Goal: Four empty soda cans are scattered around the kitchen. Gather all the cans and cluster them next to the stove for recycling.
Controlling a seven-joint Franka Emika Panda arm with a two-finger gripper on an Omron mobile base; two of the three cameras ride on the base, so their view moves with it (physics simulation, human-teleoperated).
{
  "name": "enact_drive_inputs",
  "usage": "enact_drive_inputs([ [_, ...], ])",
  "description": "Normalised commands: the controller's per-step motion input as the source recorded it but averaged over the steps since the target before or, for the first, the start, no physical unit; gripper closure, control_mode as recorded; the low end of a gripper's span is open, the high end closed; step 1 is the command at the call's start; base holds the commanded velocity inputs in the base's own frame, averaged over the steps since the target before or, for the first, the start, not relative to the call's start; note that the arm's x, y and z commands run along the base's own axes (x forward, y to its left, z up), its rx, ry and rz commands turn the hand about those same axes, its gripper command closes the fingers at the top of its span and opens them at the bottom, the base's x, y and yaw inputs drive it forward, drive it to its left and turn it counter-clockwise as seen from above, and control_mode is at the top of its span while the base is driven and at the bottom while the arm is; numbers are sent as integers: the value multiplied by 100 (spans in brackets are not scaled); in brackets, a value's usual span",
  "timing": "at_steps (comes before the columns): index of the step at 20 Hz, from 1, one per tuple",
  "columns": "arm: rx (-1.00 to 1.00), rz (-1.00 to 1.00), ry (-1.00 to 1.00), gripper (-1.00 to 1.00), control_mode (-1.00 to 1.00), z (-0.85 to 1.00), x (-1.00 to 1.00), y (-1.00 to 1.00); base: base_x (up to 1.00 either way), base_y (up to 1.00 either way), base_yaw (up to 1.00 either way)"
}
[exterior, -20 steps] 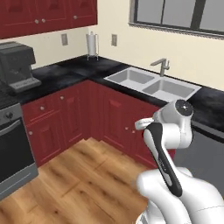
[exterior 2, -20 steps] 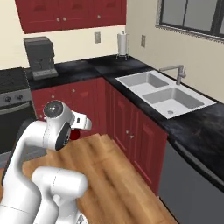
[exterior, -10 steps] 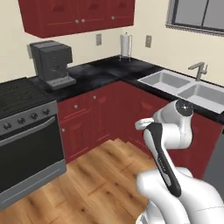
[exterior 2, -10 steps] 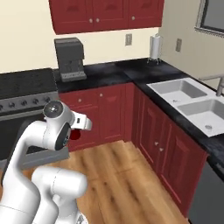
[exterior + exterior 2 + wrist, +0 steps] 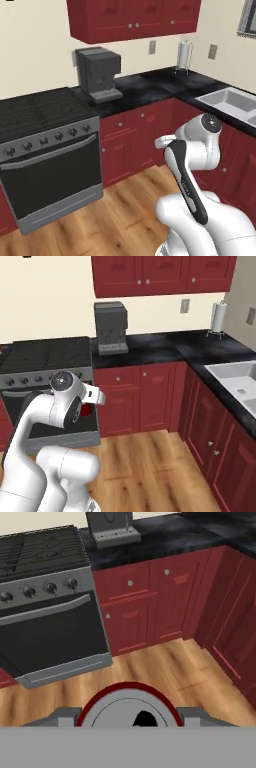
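A red soda can (image 5: 128, 706) with a silver top sits between my fingers at the bottom of the hand view, and my gripper (image 5: 129, 716) is shut on it. From the right base view the can (image 5: 87, 410) shows as a red patch under the hand, held low in front of my body. The stove (image 5: 44, 116) with its black grated cooktop, dark knobs and steel oven door stands ahead on the left. The stove (image 5: 46, 356) lies just behind my arm in the right base view, and fills the upper left of the hand view (image 5: 40, 557).
A grey coffee machine (image 5: 100, 74) stands on the black countertop (image 5: 145, 87) right of the stove. Farther right are a paper towel holder (image 5: 185, 54) and the sink (image 5: 232, 100). Dark red cabinets (image 5: 145, 396) line the wall. Wooden floor (image 5: 165, 667) lies between me and them.
The whole picture has swung: the base has turned left, bringing the stove and coffee machine to the middle and pushing the sink to the right edge. The can stays in my gripper.
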Motion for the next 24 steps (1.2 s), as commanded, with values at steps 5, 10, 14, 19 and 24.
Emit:
enact_drive_inputs([
  [5, 0, 0, 0, 100, 100, 0, 0, 0, 41, 35, 29],
  [10, 0, 0, 0, 100, 100, 0, 0, 0, 38, 45, 28],
  [14, 0, 0, 0, 100, 100, 0, 0, 0, 31, 52, 28],
  [19, 0, 0, 0, 100, 100, 0, 0, 0, 24, 56, 28],
  [24, 0, 0, 0, 100, 100, 0, 0, 0, 34, 58, 27],
])
